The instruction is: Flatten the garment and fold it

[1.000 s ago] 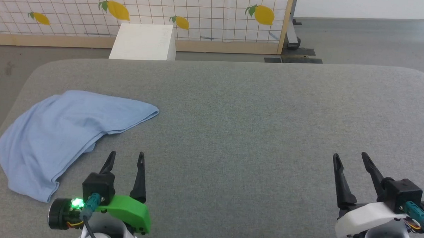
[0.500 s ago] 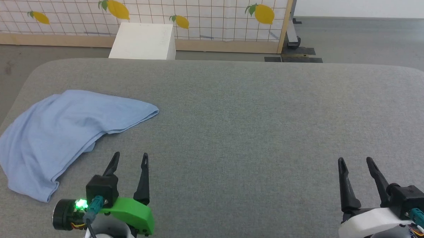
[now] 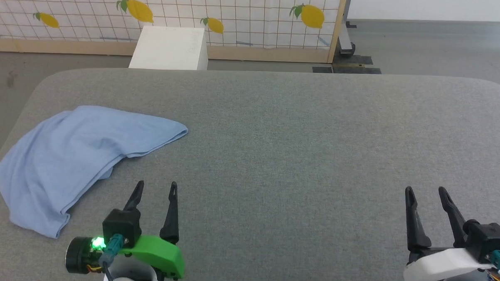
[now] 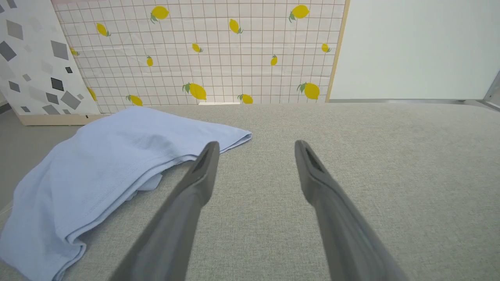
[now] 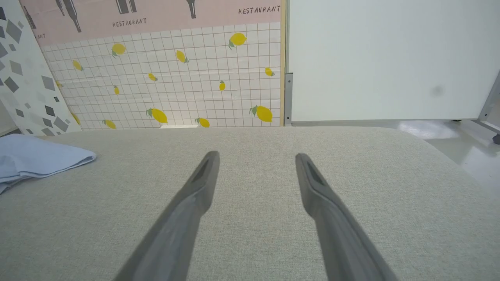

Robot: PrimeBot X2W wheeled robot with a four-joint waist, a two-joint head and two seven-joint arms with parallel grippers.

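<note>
The garment (image 3: 75,155) is a light blue cloth lying bunched and folded over on the left part of the grey table (image 3: 296,129); its collar and buttons are hidden. In the left wrist view the garment (image 4: 105,171) lies just left of my fingers. My left gripper (image 3: 156,186) stands open and empty, a little to the right of the garment's near edge. My right gripper (image 3: 425,190) is open and empty over bare table at the near right. The right wrist view catches one end of the garment (image 5: 35,158) at its far left.
A white box (image 3: 170,48) stands on the floor behind the table, in front of a lemon-patterned tiled panel (image 3: 237,15). The table's rounded far edge and left edge border grey floor.
Both grippers have drawn slightly toward the near edge and a little to the right. The garment has not moved.
</note>
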